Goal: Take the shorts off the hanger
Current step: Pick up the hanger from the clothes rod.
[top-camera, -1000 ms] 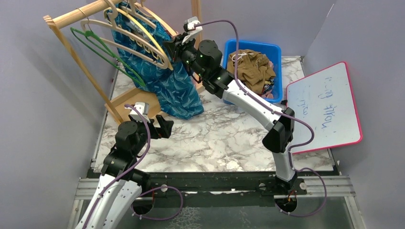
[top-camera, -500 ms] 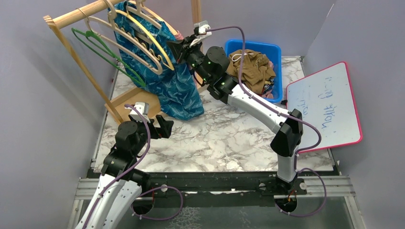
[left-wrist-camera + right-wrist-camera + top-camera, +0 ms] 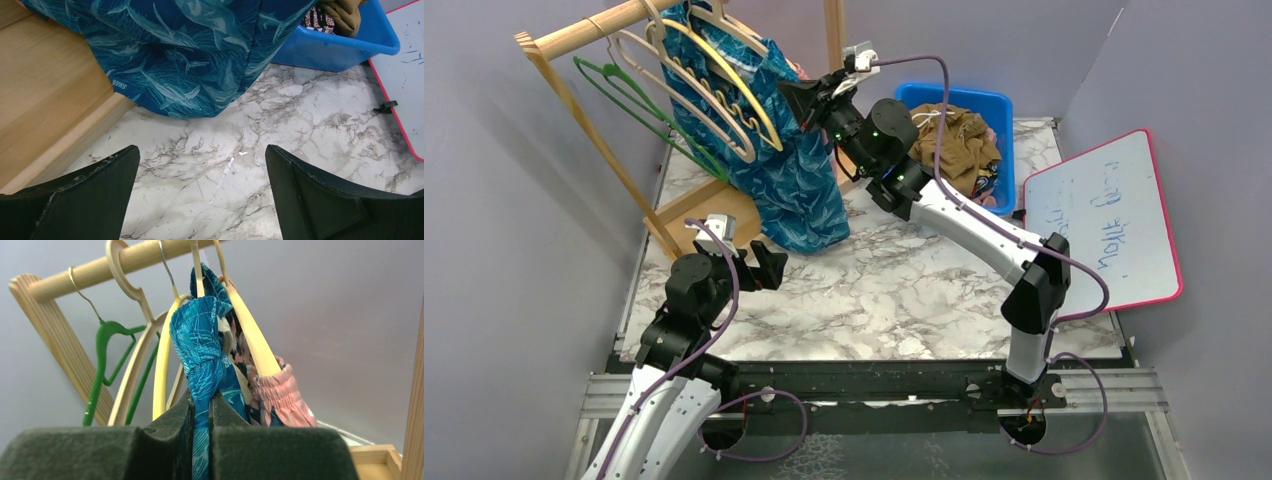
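Right hand [image 3: 202, 410] pinching teal shorts [image 3: 794, 190] waistband. Best: sliding it off hanger [image 3: 196, 260] end, not yanking down. Left hand [image 3: 200, 200] hanging wide.

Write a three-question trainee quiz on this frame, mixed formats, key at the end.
1. True or false: the left gripper is shut on the teal shorts.
2. What lies in the blue bin? A olive-brown shorts; B a towel roll; C a mug.
3. Fill in: the right gripper is pinching the ____ shorts hanging on the rack.
Key: 1 false, its jaws stand open above the table; 2 A; 3 teal.
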Controlling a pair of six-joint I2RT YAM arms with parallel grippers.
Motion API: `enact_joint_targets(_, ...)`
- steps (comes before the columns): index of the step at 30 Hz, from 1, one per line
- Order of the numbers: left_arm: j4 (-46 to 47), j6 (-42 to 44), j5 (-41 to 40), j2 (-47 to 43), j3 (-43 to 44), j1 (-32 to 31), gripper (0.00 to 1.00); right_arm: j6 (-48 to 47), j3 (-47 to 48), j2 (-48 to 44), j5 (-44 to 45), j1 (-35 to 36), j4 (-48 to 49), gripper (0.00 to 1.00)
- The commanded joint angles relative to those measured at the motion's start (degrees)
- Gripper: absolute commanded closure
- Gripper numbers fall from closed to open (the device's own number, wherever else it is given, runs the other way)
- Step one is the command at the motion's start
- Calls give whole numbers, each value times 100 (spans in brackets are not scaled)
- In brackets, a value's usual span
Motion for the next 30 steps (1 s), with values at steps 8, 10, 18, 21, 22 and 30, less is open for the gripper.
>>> enact_joint_targets(8,42,11,-122,-144,-3,45,1,-74,-951,-1066,-29,41,654,99)
enact_joint_targets(10,43,11,-106,-137,-3,39,1,-86,-1482,-1410,-123,41,632,99)
enact_joint_targets(18,44,3,-87,-87,-3,42,1,-243,-3266,-2778,-445,41,197,99)
enact_joint_targets(21,43,3,-99,-96,-3,45,1,-230,-4161,-3269,-438,41,148,99)
enact_joint_targets(22,43,2,-101,-92,2,43,1,-228,-4423,-3415,-421,41,169,99)
enact_joint_targets(30,43,2,-78,-33,6,44,1,293,-6325,-4550,-272,41,70,99)
